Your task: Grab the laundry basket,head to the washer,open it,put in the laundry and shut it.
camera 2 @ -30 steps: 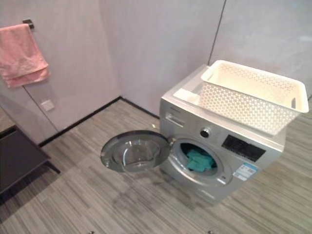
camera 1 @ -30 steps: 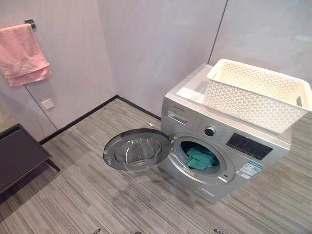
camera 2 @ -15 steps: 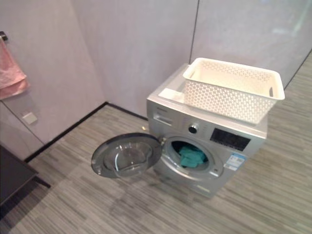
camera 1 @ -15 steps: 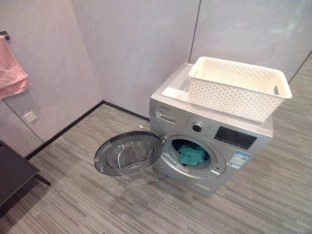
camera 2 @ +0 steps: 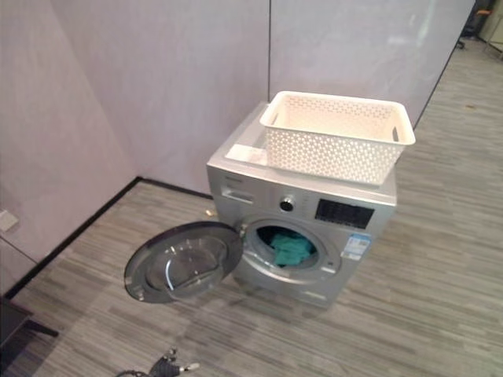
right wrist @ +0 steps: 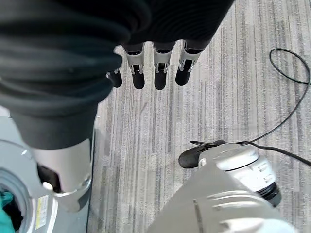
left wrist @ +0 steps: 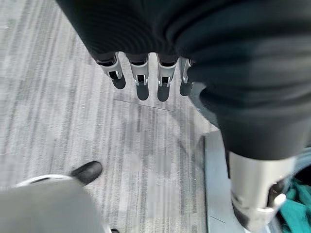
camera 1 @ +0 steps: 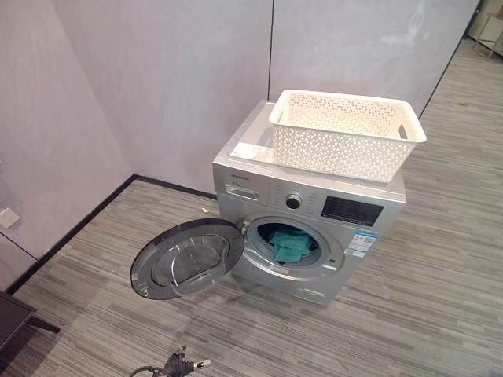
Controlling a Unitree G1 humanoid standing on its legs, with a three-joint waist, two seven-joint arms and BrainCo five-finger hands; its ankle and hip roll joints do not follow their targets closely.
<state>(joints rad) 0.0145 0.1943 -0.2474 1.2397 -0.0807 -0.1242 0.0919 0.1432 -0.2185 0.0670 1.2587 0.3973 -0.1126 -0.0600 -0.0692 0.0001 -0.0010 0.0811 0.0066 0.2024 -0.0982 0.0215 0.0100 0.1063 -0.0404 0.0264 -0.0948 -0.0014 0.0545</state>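
We see the white lattice-walled laundry basket (camera 1: pixel 344 132) sitting on top of the silver washer (camera 1: pixel 308 206), which stands near the wall. The washer's round door (camera 1: pixel 185 258) hangs wide open, and teal laundry (camera 1: pixel 289 245) lies inside the drum. Our left hand (left wrist: pixel 146 77) and right hand (right wrist: pixel 155 65) hang over the striped floor (camera 1: pixel 424 298), fingers relaxed, holding nothing.

The washer (camera 1: pixel 314 228) has a smooth, silvery metallic finish, its open door (camera 1: pixel 187 258) glossy. The laundry basket (camera 1: pixel 346 133) is perforated white plastic; teal cloth (camera 1: pixel 289 245) looks soft and matt.
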